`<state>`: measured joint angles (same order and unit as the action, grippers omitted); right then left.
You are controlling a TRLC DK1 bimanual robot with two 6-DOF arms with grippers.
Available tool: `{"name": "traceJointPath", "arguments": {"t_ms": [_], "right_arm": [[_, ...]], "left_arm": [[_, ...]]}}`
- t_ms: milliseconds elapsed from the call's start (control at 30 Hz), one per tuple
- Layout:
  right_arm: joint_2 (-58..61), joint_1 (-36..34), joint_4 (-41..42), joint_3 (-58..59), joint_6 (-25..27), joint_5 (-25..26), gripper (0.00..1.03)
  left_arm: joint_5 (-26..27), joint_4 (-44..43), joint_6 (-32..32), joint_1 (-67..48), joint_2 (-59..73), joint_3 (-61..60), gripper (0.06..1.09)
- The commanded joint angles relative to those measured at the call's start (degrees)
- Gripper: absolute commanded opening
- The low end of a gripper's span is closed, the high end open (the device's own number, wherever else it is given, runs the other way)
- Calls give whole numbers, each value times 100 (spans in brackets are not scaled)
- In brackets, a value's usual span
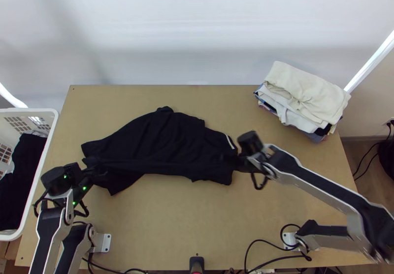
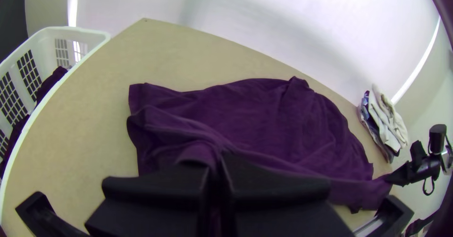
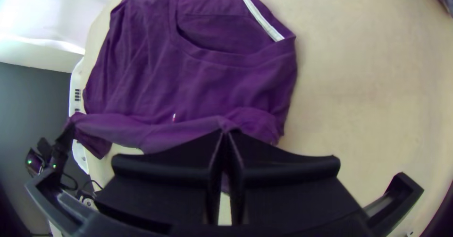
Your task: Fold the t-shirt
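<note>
The dark t-shirt [image 1: 162, 141] lies spread across the table with its near edge drawn into a long taut fold. At its left end, my left gripper [image 1: 96, 174] holds the cloth. At the other end, near the neckline, stands my right gripper [image 1: 235, 162]. In the left wrist view the left gripper [image 2: 217, 159] is shut on the bunched edge of the t-shirt [image 2: 264, 109]. From the right wrist, the right gripper [image 3: 225, 135] is shut on the fold below the collar of the t-shirt [image 3: 212, 86], where a white strip shows.
A stack of folded clothes [image 1: 305, 99] sits at the table's far right corner. The white basket [image 1: 42, 168] with dark cloth inside stands against the left side. Cables [image 1: 266, 261] run along the near edge.
</note>
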<state>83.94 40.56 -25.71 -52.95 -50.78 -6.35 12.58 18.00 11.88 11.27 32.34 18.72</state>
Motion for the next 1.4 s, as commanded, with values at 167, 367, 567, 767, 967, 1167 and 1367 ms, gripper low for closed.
{"name": "traceJointPath", "arguments": {"t_ms": [167,367,567,767,967,1167,1367], "right_arm": [[1168,172,541,-1121,-300,-33,10],[922,119,541,-1218,-195,-24,32],[184,-109,251,-1121,34,-24,39],[-326,-566,-83,-910,605,-15,39],[-598,-1111,67,-576,1668,72,39],[-1275,-1647,242,144,3488,72,35],[-2031,-1559,647,953,4903,64,6]], "left_arm": [[-124,-359,-37,104,554,-35,9],[-133,-323,-45,200,590,62,9],[-133,-306,-54,209,607,79,9],[-142,-332,-54,218,642,97,9],[-142,-315,-63,227,651,114,9],[-142,-297,-89,253,818,237,9],[-133,-315,-89,218,941,299,9]]}}
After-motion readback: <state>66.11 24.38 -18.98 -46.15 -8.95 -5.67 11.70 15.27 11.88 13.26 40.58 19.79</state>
